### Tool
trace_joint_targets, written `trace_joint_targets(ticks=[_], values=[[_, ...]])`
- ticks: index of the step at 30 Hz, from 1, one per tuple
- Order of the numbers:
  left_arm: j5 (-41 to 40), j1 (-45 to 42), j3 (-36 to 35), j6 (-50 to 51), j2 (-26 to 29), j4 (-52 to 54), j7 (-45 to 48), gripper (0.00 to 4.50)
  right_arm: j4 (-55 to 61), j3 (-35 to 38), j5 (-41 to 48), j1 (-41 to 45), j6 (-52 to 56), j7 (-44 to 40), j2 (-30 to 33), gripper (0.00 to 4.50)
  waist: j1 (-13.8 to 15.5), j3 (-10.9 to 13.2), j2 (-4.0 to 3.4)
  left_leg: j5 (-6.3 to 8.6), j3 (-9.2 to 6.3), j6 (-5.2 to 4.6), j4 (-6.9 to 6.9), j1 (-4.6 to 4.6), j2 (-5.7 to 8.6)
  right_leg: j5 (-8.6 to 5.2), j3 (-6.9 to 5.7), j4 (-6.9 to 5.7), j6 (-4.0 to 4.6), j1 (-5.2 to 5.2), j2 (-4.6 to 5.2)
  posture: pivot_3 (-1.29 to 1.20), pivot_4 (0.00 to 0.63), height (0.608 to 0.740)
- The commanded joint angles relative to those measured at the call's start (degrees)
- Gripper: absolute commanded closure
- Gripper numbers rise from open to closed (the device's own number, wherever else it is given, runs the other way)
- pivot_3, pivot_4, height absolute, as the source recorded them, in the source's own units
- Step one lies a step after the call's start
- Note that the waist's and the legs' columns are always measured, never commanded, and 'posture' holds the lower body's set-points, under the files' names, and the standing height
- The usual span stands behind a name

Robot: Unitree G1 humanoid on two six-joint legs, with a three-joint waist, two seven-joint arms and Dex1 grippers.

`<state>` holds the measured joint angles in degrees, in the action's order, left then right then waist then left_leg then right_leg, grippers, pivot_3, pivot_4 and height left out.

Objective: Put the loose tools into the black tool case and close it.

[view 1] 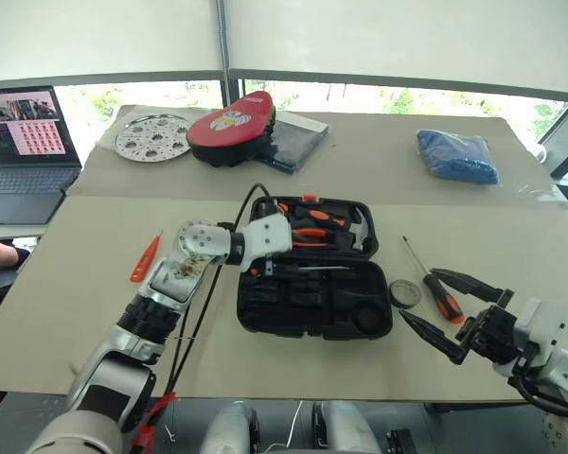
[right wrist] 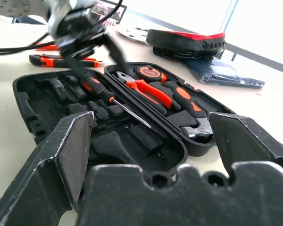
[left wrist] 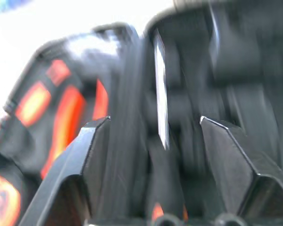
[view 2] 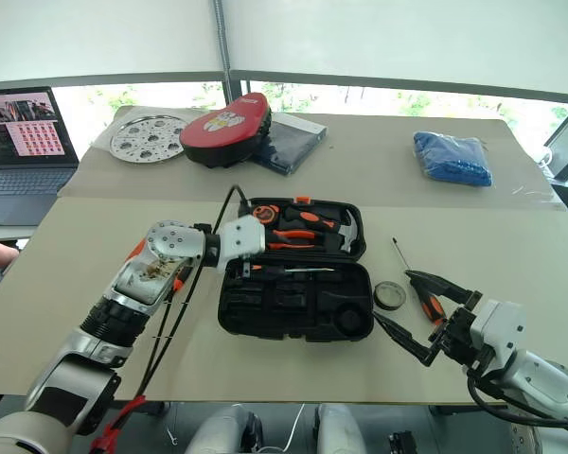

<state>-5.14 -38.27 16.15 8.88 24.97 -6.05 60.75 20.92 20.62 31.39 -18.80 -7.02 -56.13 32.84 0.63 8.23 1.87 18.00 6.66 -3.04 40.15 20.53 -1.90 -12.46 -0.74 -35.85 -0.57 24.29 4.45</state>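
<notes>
Left gripper, fingers parted, hovers over a screwdriver lying across the case; unseated, it may block closing. Right gripper gapes empty.

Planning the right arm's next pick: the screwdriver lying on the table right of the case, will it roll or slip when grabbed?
The screwdriver probably rolls if nudged sideways: round thin shaft, rounded handle, flat table. It looks stiff and light. Gripping the orange-and-black handle seems safer than the slim shaft, which the right gripper, jaws wide, could easily miss or let pivot.
</notes>
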Motion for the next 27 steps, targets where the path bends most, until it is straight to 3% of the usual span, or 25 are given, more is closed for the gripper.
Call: trace_joint_targets(ticks=[1,2,8,17,24,27], values=[[-2.0,1.7,-1.7,1.2,0.6,0.8,0.1,1.9,1.4,1.9,1.3,-0.8,-0.1,1.5,-0.6,0.0,-0.1,0.0,-0.01,0.0,0.0,0.01,-0.01,-0.04,0.0,0.0,0.02,-0.01,0.0,-0.01,-0.01,0.0,0.15,0.74],[-2.6,2.5,-1.7,1.3,0.5,0.4,0.7,2.03,1.3,2.2,1.3,-1.1,-0.2,2.0,-0.9,0.0,-0.2,0.0,-0.02,-0.01,0.0,0.02,-0.03,-0.09,0.01,0.0,0.03,-0.02,0.0,-0.04,-0.02,0.0,0.15,0.74],[-1.9,4.4,-1.1,1.4,-1.0,-4.6,0.2,4.37,1.8,3.7,1.6,-2.1,-0.2,4.4,-1.7,0.0,0.1,0.0,-0.02,0.0,0.0,0.01,-0.01,-0.09,0.03,0.0,0.01,-0.06,0.0,-0.06,0.01,0.0,0.15,0.74],[2.0,4.9,2.5,-0.1,-2.8,-9.2,-0.5,4.37,4.5,3.1,1.7,-2.6,1.2,6.3,-1.6,0.0,0.2,0.0,-0.03,0.01,-0.02,-0.02,-0.01,-0.09,0.05,0.0,0.0,-0.04,0.0,-0.1,0.05,0.0,0.15,0.74],[4.1,2.5,5.0,13.0,-4.4,-11.7,-2.4,4.37,5.9,3.4,2.1,-2.9,2.9,7.1,-1.2,0.0,0.5,-0.3,-0.25,0.08,-0.05,-0.14,0.04,-0.22,0.1,0.0,0.04,-0.03,-0.02,-0.31,0.05,0.0,0.15,0.74],[0.6,3.3,1.1,6.6,-5.3,-9.8,-1.9,4.37,7.2,5.2,2.8,-3.5,4.8,9.6,-1.3,0.0,0.6,-0.4,-0.3,0.09,-0.07,-0.17,0.09,-0.25,0.1,0.0,0.05,-0.02,-0.03,-0.37,0.05,0.0,0.15,0.74]])
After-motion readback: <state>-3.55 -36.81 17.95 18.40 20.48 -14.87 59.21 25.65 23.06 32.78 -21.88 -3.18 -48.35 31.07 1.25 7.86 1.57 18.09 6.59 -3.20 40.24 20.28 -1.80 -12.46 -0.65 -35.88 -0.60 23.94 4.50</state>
